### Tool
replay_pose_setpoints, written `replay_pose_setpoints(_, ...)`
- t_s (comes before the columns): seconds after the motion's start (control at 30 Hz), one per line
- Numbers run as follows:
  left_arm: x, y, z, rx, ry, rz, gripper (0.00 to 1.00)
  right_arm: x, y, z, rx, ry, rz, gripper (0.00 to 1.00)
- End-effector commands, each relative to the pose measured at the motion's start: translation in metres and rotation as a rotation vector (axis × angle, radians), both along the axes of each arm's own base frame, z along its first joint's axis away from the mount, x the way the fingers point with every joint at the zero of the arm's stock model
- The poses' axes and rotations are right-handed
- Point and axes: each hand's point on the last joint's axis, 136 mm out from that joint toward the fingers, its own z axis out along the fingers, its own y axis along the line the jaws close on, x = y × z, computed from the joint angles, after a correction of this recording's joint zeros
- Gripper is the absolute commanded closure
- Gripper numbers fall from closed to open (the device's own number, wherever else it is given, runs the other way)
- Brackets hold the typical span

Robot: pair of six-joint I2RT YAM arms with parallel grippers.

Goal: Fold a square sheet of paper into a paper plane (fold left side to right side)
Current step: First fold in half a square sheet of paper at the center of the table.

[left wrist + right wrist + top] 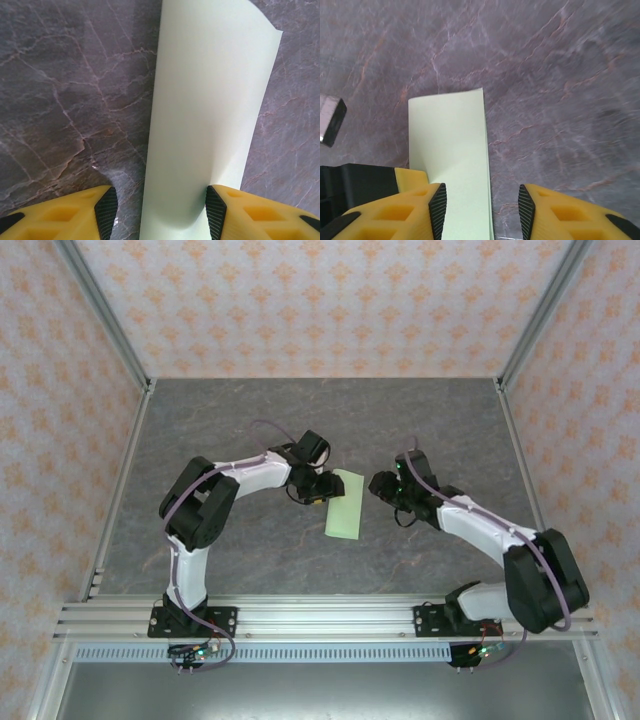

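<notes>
The square sheet of paper (345, 503) lies on the table folded in half, a pale green strip with its two layers stacked. In the left wrist view the paper (210, 100) runs away from the camera, its rounded fold on the left. My left gripper (161, 210) is open at the strip's left edge, and its right finger (216, 212) rests against the top layer. My right gripper (481, 210) is open too, at the paper's (450, 145) other side, clear of the paper's long edge. In the top view the left gripper (322, 485) and right gripper (383, 485) face each other across the strip.
The grey marbled tabletop (250, 420) is fenced by aluminium rails and patterned walls (320, 300). A finger of the left gripper (412, 176) sits on the paper's left edge in the right wrist view. The two arms stand close together.
</notes>
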Motion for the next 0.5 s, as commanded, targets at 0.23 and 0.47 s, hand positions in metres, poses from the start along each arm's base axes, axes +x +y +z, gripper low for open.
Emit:
replay_pose_setpoints(0.23, -0.0121, 0.0103, -0.0266, 0.11, 0.056, -0.001, 0.47, -0.0073, -0.0211, 0.0002, -0.12, 0.005, -0.029, 0.53)
replay_pose_setpoints(0.47, -0.015, 0.0123, -0.0306, 0.128, 0.063, -0.004, 0.47, -0.0078, -0.0189, -0.0006, -0.109, 0.008, -0.022, 0.53)
